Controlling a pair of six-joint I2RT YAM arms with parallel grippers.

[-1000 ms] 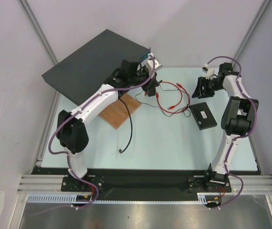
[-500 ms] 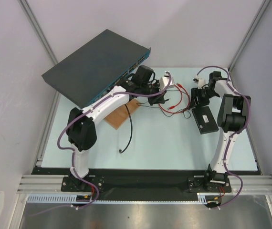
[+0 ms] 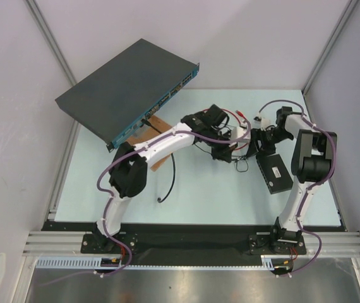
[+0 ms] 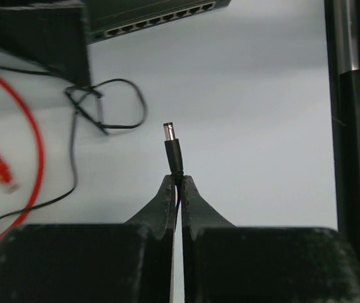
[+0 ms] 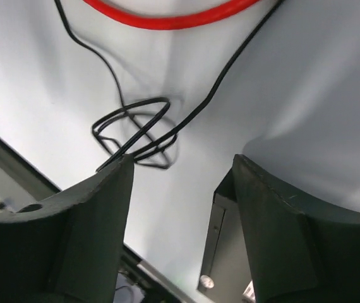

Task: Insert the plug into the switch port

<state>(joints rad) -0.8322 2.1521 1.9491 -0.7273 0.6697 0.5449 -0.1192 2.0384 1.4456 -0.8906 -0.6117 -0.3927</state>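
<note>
L: left gripper [image 4: 179, 184] pressed together, pinching plug [image 4: 172, 148], near small black box [image 3: 276, 175], apart | R: right gripper [image 5: 183, 165] spread, empty, at box's far end

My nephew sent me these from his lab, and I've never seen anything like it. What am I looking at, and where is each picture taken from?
You are looking at a robot with a left arm and a right arm, both bolted to the near edge of a table. The wide picture comes from a fixed camera above and behind the arms. The other two come from a small camera on each wrist, looking past that arm's own fingers.

A large dark rack unit sits at the far left. A small flat black box, a red cable and some black wires lie on the table.

The left hand is pinched shut on a small black plug with a metal tip. The right hand is open, holds nothing, and hangs near the small box.
</note>
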